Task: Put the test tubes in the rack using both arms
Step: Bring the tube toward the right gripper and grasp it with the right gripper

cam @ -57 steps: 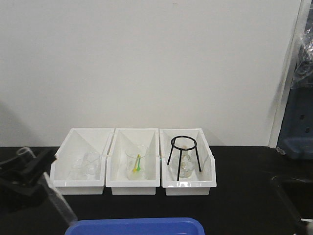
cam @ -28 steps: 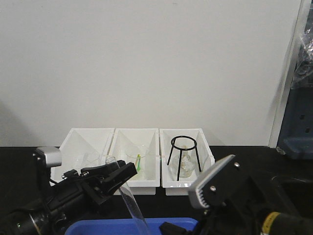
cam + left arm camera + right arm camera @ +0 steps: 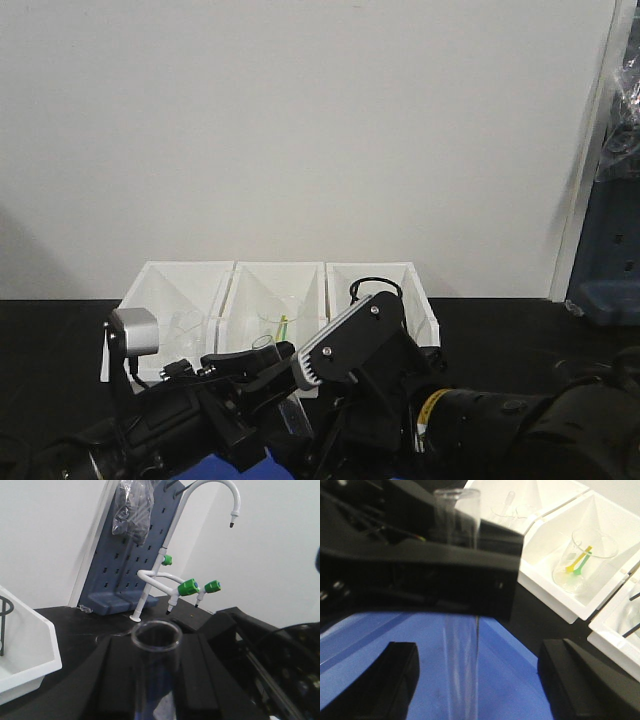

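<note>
- Glass test tube (image 3: 459, 540): is held at a slant with its open rim uppermost, lifted off the black desk (image 3: 60, 320). The blue tray (image 3: 515, 680) shows behind its lower part. In the front view the rim and the lower part are visible between the two arms.
- Left hand (image 3: 156, 680): closed on the test tube, with one black finger (image 3: 107, 680) on each side of the glass. The rim stands above the fingers.
- Right hand (image 3: 477, 685): spread wide. Its two black fingers (image 3: 370, 680) flank the lower part of the tube, and neither touches it.
- Grey box (image 3: 135, 330): mounted on the left arm. A light-grey ribbed plate (image 3: 340, 345) sits on the right arm, just beside the tube's rim.
- White bins (image 3: 170, 280): three stand side by side at the back of the desk, against the wall. The middle one holds a beaker (image 3: 587, 555) with green and yellow droppers. The right one holds a black wire tripod (image 3: 375, 285).
- White faucet (image 3: 189, 587) with green knobs: stands before a blue-grey pegboard (image 3: 120, 570) in the left wrist view.
</note>
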